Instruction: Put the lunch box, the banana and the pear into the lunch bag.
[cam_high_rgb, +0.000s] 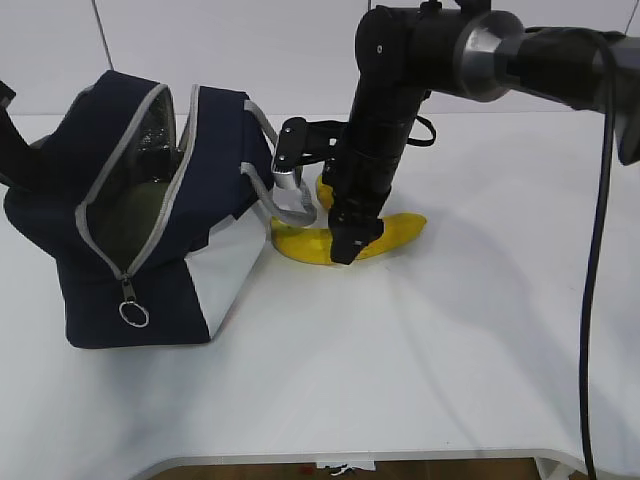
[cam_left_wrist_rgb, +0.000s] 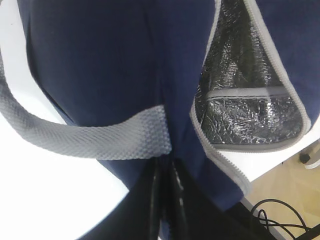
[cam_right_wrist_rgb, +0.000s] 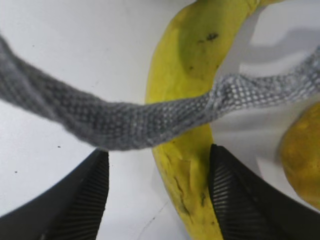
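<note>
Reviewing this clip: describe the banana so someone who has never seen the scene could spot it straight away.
Start at the big navy lunch bag standing open on the left of the white table. Just right of its white side panel, under the right gripper, lies the banana, with a grey bag handle draped across it. It is long and curved, unlike the rounder orange-yellow pear beside it.

Navy cloth lunch bag, crinkly foil lining, coarse grey webbing handle; banana skin smooth, matt; desk white, smooth.

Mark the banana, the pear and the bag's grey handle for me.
banana (cam_right_wrist_rgb: 185, 75): right wrist view, upper body.
pear (cam_right_wrist_rgb: 302, 160): right wrist view, left flank.
grey handle (cam_right_wrist_rgb: 125, 125): right wrist view, webbing above the banana.
</note>
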